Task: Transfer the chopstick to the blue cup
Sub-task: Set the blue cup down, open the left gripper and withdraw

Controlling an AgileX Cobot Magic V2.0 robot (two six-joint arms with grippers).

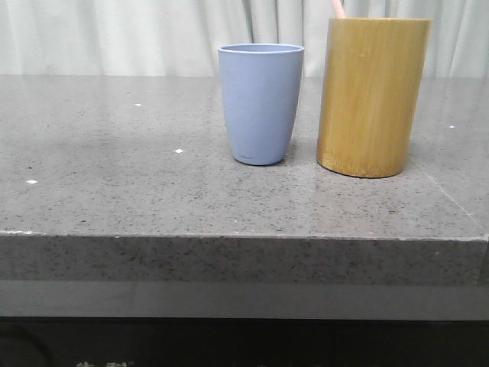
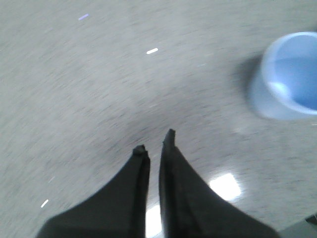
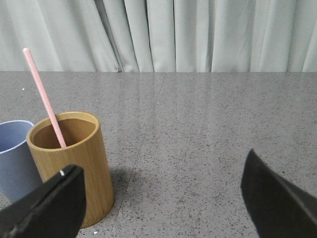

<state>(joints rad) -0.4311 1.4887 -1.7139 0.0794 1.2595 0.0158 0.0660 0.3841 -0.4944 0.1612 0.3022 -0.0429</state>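
The blue cup (image 1: 261,103) stands upright on the grey stone table, just left of a taller bamboo cylinder (image 1: 372,95). A pale pink chopstick (image 3: 45,96) leans inside the bamboo cylinder (image 3: 74,163); only its tip (image 1: 337,8) shows in the front view. My left gripper (image 2: 155,141) is shut with nothing between its fingers, hovering over bare table, the blue cup (image 2: 290,77) off to one side. My right gripper (image 3: 161,171) is wide open, empty, with the bamboo cylinder close by one finger. Neither arm shows in the front view.
Grey speckled table (image 1: 114,168) with its front edge (image 1: 229,237) near the camera. White curtains (image 3: 198,34) hang behind the table. A few small white specks (image 1: 178,151) lie on the surface.
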